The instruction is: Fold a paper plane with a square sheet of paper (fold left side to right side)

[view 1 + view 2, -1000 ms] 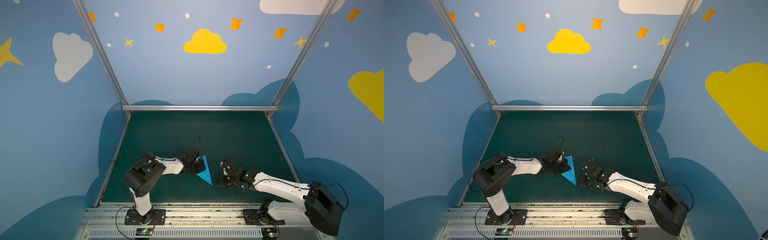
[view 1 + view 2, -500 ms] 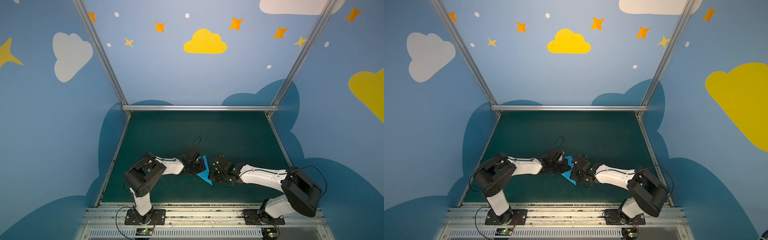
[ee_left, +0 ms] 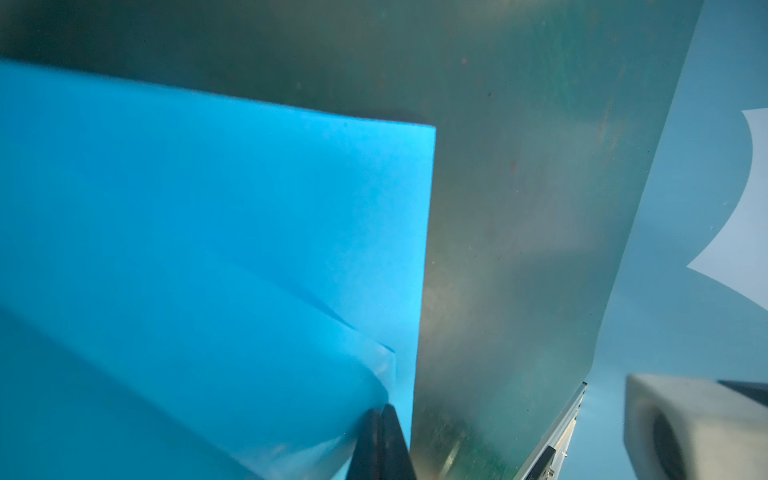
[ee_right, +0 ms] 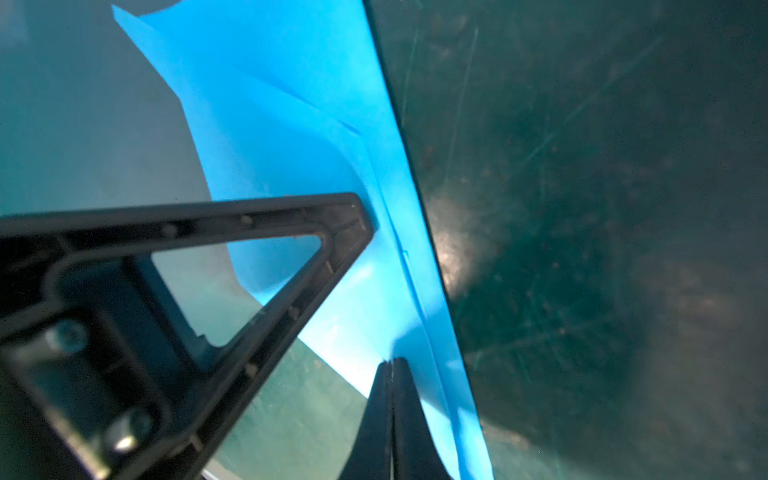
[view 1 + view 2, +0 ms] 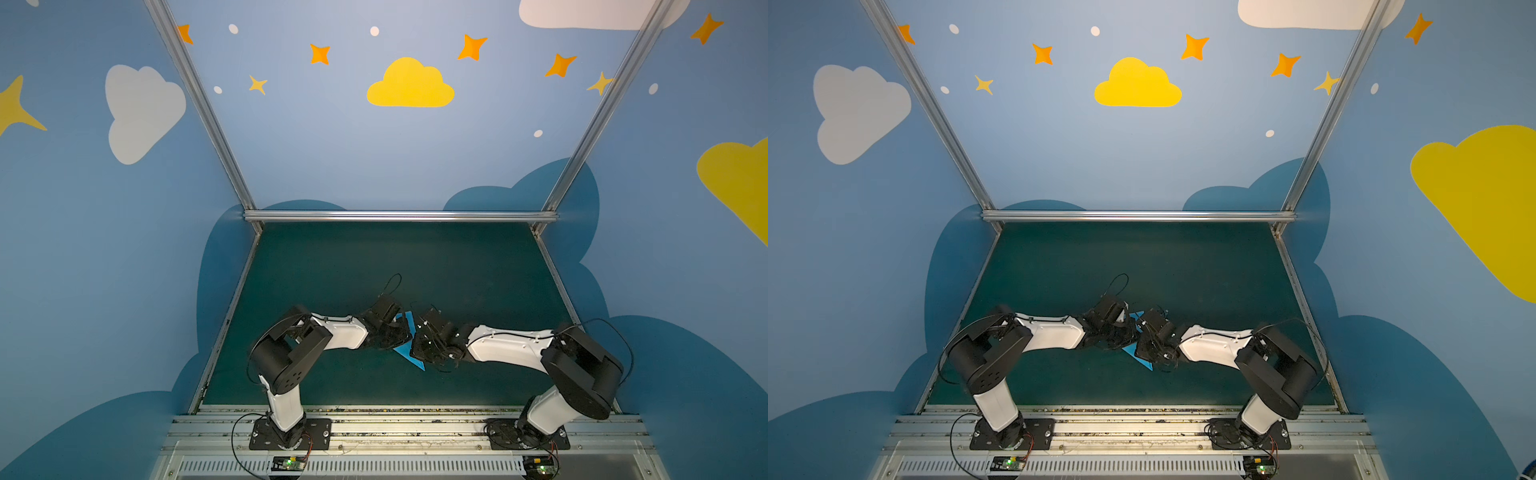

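I am working on the square sheet of paper [image 5: 409,358], which is lying on the green table [image 5: 395,257], nearer the front edge than the back edge and about midway between the left and right edges. In both top views my two arms are reaching in toward each other and covering most of the sheet [image 5: 1137,356]. Only a pointed blue part toward the front edge and a small strip toward the back edge are showing between them.

I am holding my left gripper [image 3: 382,417] with its jaws pressed together. Its tips are down at the sheet's straight edge, where an upper layer is curling up off the lower one. My right gripper [image 4: 392,368] is likewise closed tight, and its tips are sitting on the paper beside a long fold that is running along the sheet's edge. One black finger [image 4: 347,220] of the left gripper is showing in the right wrist view, near the right tips. I cannot tell whether either pair of tips is pinching paper or only pressing on it.
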Tool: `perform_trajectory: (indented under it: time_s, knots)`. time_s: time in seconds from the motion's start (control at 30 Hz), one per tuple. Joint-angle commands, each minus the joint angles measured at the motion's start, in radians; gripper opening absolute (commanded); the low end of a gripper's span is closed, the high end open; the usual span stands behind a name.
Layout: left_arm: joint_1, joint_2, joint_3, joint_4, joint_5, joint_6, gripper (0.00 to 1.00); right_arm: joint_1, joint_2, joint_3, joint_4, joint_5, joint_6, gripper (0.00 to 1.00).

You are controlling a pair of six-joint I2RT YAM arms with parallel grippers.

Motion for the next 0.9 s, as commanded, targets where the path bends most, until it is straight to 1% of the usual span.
perform_trajectory:
  time_s: [0.0,0.27,0.3,0.43,0.87]
  knots:
    - [-0.007,0.071,-0.042,-0.138,-0.089,0.012,0.04,0.007,-0.003,-0.036,0.010,0.020,0.013,0.00]
    - [-0.008,0.076,-0.031,-0.149,-0.087,0.015,0.04,0.022,-0.053,-0.085,0.006,0.030,0.024,0.00]
    - [-0.007,0.076,-0.032,-0.149,-0.088,0.015,0.04,0.025,-0.059,-0.116,0.008,0.031,0.026,0.00]
    - [-0.008,0.075,-0.030,-0.152,-0.090,0.015,0.04,0.036,-0.075,-0.150,0.007,0.037,0.035,0.00]
    - [-0.007,0.076,-0.031,-0.151,-0.093,0.015,0.04,0.069,-0.119,-0.223,-0.004,0.059,0.062,0.00]
